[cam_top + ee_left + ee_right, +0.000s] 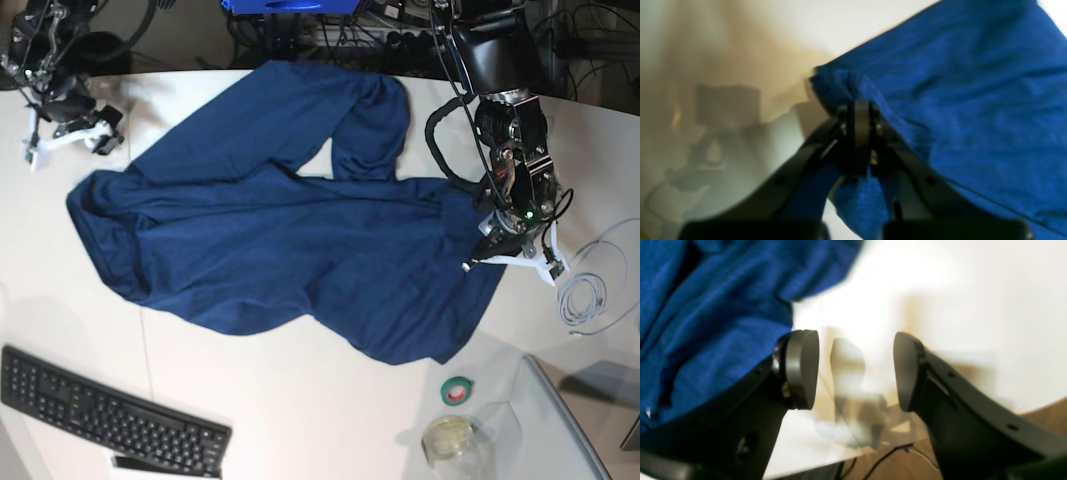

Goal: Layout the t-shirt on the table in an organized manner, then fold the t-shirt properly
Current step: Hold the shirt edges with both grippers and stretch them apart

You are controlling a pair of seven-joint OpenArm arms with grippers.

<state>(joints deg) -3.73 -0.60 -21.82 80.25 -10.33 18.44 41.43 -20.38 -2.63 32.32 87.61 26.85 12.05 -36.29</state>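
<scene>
The navy-blue t-shirt (pixel 290 240) lies spread but rumpled across the white table (pixel 300 400), with one part folded over at the top (pixel 370 120). My left gripper (pixel 490 245) is at the shirt's right edge and is shut on a pinch of its fabric; the left wrist view shows the closed gripper (pixel 862 106) gripping a fold of the t-shirt (pixel 957 100). My right gripper (pixel 68 143) is open and empty above the table, just left of the shirt's upper left corner. In the right wrist view this gripper (pixel 856 370) is spread wide, with the t-shirt (pixel 706 313) beside the left finger.
A black keyboard (pixel 110 415) lies at the front left. A green tape roll (pixel 458 390), a clear cup (pixel 450 437) and a grey panel (pixel 570 430) are at the front right. A coiled white cable (pixel 585 295) lies at the right edge. Cables and gear line the back.
</scene>
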